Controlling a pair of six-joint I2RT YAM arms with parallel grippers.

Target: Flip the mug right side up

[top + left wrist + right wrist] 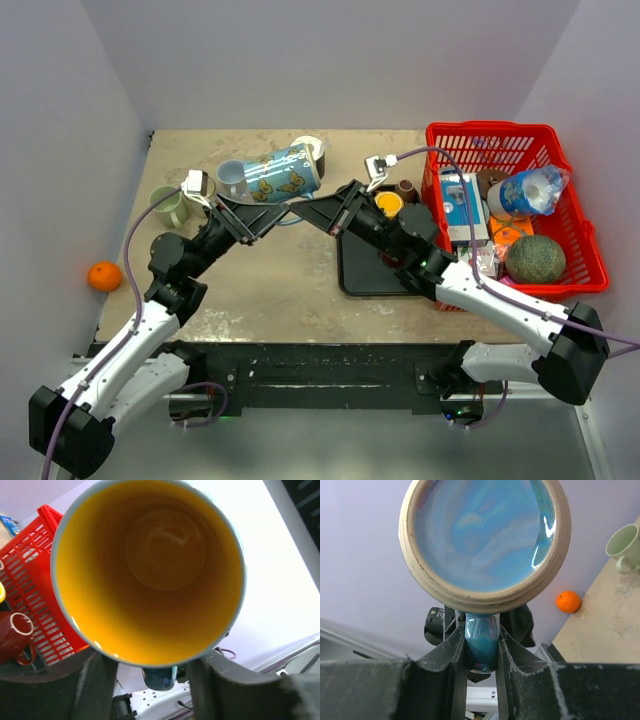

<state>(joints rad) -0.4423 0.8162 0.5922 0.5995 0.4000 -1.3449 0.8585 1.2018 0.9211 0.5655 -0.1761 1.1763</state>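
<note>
Currently mug hanging sideways, 11 o'clock of table centre. Right gripper clamping handle. Left gripper straddling handle at 6 o'clock, jaws apart, contact unclear. Advising: seating left firmly, then swinging mouth toward 12 o'clock slowly.

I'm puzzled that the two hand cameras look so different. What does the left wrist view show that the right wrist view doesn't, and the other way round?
Only the left wrist view: the yellow inside of the mug, a red basket and a dark red cup. Only the right wrist view: the mug's blue underside, the right fingers clamped on its handle, an orange and a pale green cup. Both: the same mug and its blue handle.
</note>
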